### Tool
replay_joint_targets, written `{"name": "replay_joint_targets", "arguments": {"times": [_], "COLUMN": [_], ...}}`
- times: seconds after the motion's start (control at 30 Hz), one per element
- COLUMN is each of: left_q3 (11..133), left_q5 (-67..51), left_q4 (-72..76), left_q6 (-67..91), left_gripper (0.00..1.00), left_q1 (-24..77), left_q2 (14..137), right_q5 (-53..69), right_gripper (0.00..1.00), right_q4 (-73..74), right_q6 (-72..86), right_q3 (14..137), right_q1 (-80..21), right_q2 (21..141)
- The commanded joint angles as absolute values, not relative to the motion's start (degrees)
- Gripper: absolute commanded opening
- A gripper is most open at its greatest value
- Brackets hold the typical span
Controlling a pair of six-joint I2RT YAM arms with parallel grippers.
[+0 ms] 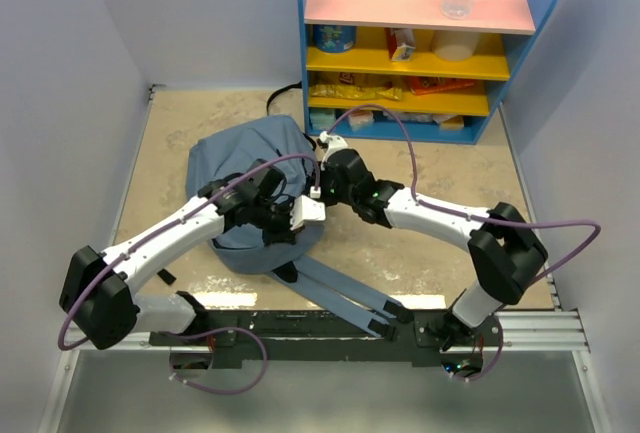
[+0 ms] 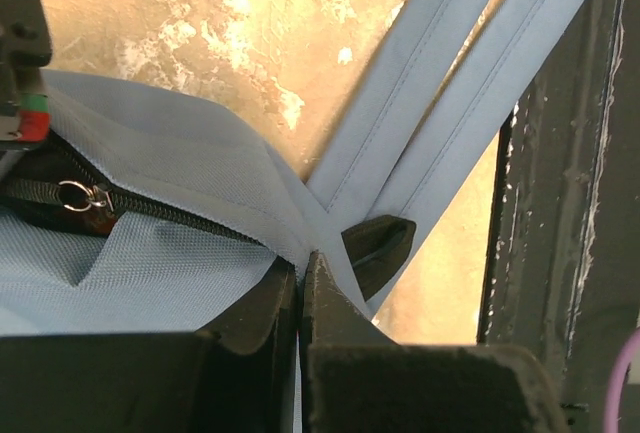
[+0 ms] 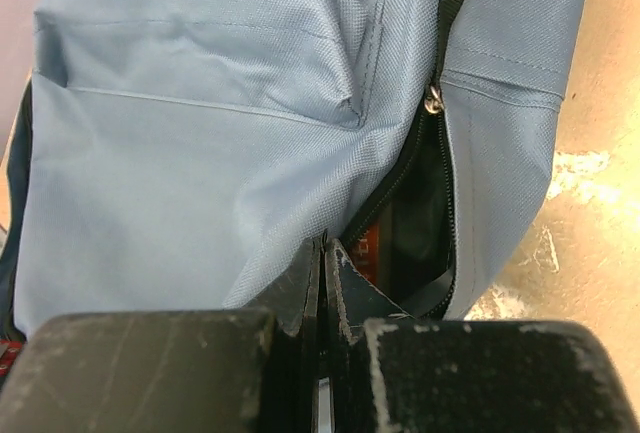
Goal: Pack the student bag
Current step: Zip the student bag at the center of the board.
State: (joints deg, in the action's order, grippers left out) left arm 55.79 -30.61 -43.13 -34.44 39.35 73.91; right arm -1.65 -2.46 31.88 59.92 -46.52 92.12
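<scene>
The bag lies on the table with its zip part open (something orange shows inside), so closing seems left, and the left gripper and right gripper each pinch its fabric.

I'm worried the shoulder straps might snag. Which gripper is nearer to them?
Left. The left gripper pinches the bag right where the shoulder straps join it. The right gripper holds fabric beside the zipper opening, farther away.
</scene>
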Motion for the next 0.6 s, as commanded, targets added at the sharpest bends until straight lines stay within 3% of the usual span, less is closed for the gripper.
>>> {"name": "replay_joint_targets", "arguments": {"times": [0.0, 0.27, 0.57], "left_q3": [57.9, 58.4, 58.5], "left_q5": [-38.3, -36.8, -36.7], "left_q4": [-55.6, -58.5, -61.9], "left_q6": [-38.1, -39.9, -41.9], "left_gripper": [0.0, 0.0, 0.0], "left_q1": [40.4, 43.3, 44.6], "left_q2": [72.4, 74.3, 72.2], "right_q5": [-9.4, -9.8, -9.4], "right_gripper": [0.0, 0.0, 0.0], "right_q4": [-7.8, -5.9, -7.6], "right_q6": [27.5, 24.3, 25.0], "right_q3": [64.4, 72.2, 69.6], "right_q1": [-40.2, -36.5, -34.9], "right_q2": [92.5, 97.1, 96.2]}}
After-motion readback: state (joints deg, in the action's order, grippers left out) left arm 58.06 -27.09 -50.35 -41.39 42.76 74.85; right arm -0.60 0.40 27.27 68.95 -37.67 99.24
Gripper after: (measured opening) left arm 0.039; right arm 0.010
